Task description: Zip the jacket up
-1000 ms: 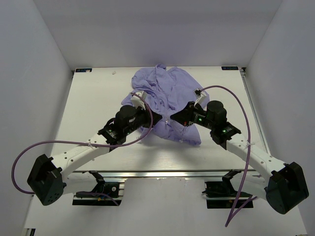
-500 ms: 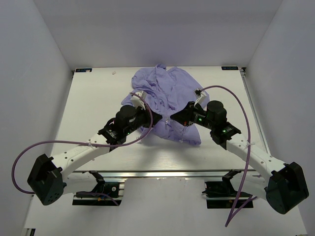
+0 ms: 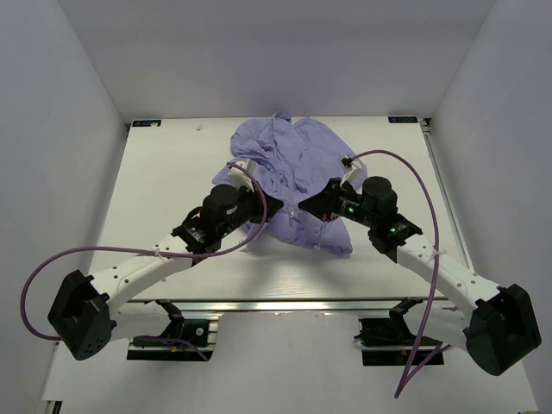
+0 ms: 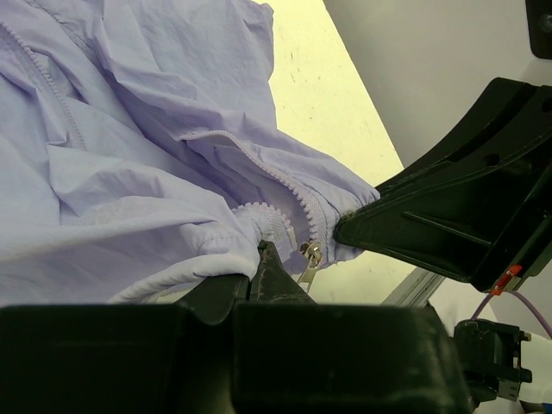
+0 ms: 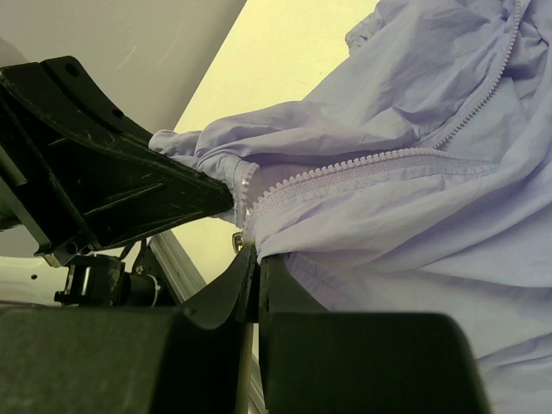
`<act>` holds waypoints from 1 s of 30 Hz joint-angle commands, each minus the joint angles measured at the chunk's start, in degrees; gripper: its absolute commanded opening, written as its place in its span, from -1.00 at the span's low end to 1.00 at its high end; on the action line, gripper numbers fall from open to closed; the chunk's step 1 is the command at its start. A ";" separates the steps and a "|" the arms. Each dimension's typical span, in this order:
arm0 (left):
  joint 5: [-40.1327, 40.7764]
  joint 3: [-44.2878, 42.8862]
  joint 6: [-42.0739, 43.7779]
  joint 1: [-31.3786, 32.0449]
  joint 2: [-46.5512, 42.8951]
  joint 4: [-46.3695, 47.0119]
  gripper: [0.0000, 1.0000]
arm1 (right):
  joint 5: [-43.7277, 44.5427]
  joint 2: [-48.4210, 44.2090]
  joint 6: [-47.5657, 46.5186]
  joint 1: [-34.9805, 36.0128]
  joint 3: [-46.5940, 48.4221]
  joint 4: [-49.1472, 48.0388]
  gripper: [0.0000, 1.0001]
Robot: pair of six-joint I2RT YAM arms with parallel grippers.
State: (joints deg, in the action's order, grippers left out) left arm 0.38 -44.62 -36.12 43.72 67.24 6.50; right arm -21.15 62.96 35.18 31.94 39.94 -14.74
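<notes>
Pinching the jacket hem where the zipper begins

My left gripper [image 3: 278, 207] and right gripper [image 3: 302, 208] meet tip to tip, each with its jaws closed together on a bunched fold of the jacket [image 3: 291, 168].

The jacket spreads away from my jaws as a crumpled lavender heap on the table [image 3: 164, 172]. Its long axis runs from my fingertips out toward the far edge. One flap drops back on the right-jaw side, under my right wrist. The bottom hem is the end at my jaws.

From my right wrist, the zipper teeth [image 5: 362, 168] start just beyond my tips and run away from them. They split into two separate tracks, so the front lies open.

From my left wrist, a small metal zipper pull [image 4: 309, 256] hangs between the two pairs of jaws, just beside my left tips.

I cannot tell whether either jaw touches that pull or only cloth, because my own fingers cover the contact. From above, my wrists hide the hem. The sleeves and collar are lost in the folds, and both wrist views cut off the jacket's far end.
</notes>
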 commanded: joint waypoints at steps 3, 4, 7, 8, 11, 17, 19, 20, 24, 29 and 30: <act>1.11 -1.17 -0.53 0.31 -1.06 0.61 -1.00 | -0.21 -0.82 -0.20 -0.13 -0.39 -2.13 -1.00; 1.02 -1.17 -0.53 0.31 -1.06 0.70 -1.00 | -0.21 -0.91 -0.20 -0.13 -0.39 -2.31 -1.00; 0.41 -1.08 -0.62 0.31 -0.71 1.23 -1.00 | -0.65 -0.65 -0.11 -0.13 -0.22 -2.57 -1.00; -0.20 -1.17 -0.62 0.31 -0.62 1.41 -1.00 | -0.56 -0.64 -0.02 -0.13 -0.30 -2.75 -1.00; -0.21 -1.17 -0.62 0.31 -0.27 1.50 -1.00 | -0.39 -0.47 0.15 -0.13 -0.30 -3.19 -1.00; -0.21 -0.47 -0.88 0.31 -0.44 2.11 -1.00 | -0.82 0.49 1.12 -0.13 0.13 -4.33 -1.00; -0.21 -0.55 -0.88 0.31 -0.45 2.11 -1.00 | -1.00 0.85 1.38 -0.13 0.31 -4.68 -1.00; -0.12 -0.47 -0.88 0.31 -0.53 2.11 -1.00 | -1.44 1.11 1.47 -0.13 0.22 -5.03 -1.00; 0.06 -0.12 -0.97 0.31 -0.45 2.02 -1.00 | -1.44 1.55 2.00 -0.13 0.22 -4.95 -1.00; 0.23 0.23 -1.15 0.31 -0.45 2.02 -1.00 | -1.62 1.29 2.53 -0.13 -0.04 -5.73 -1.00; 0.32 0.24 -1.23 0.31 -0.53 2.02 -1.00 | -1.62 1.20 2.53 -0.13 -0.13 -5.74 -1.00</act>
State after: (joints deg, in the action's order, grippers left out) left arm 0.69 -44.60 -36.99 43.72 67.24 6.98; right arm -21.65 64.58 37.15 31.94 39.53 -16.80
